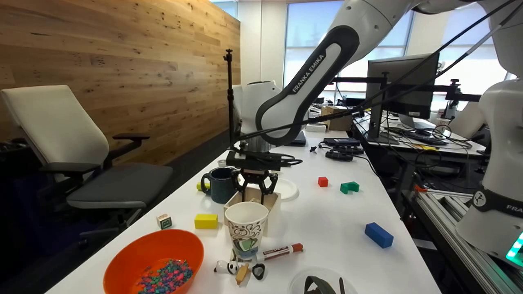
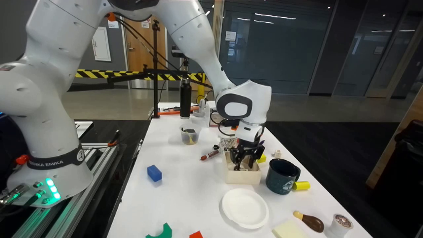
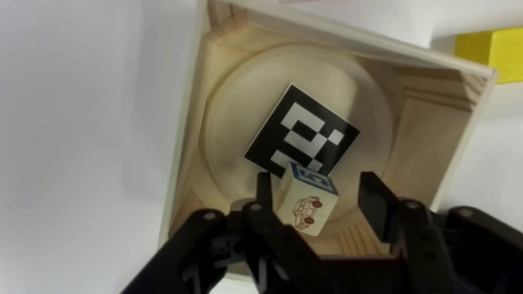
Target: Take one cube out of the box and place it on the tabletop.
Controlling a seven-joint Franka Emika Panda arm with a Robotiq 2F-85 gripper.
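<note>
The tabletop (image 1: 327, 220) is crowded around the box (image 2: 243, 178). A paper cup (image 1: 247, 222) stands just beside it, covering part of it in an exterior view; a dark mug (image 2: 282, 177) and a yellow block (image 1: 206, 221) are near other sides, and a blue block (image 1: 379, 234) lies well apart. The box walls rise around the gripper (image 3: 316, 192), whose 2 fingers (image 3: 376, 200) are spread apart with the cube (image 3: 308, 200) between them; whether either touches it, I cannot tell.

The cube is inside the box. In the wrist view its red car picture faces out and its blue 5 looks toward a black-and-white square (image 3: 302, 130), which it partly covers. Its sides look alike in length, so it has no long axis.

That square lies on a pale disc (image 3: 245, 106) in the box. An orange bowl (image 1: 143, 245) holds small coloured bits (image 1: 167, 275).
</note>
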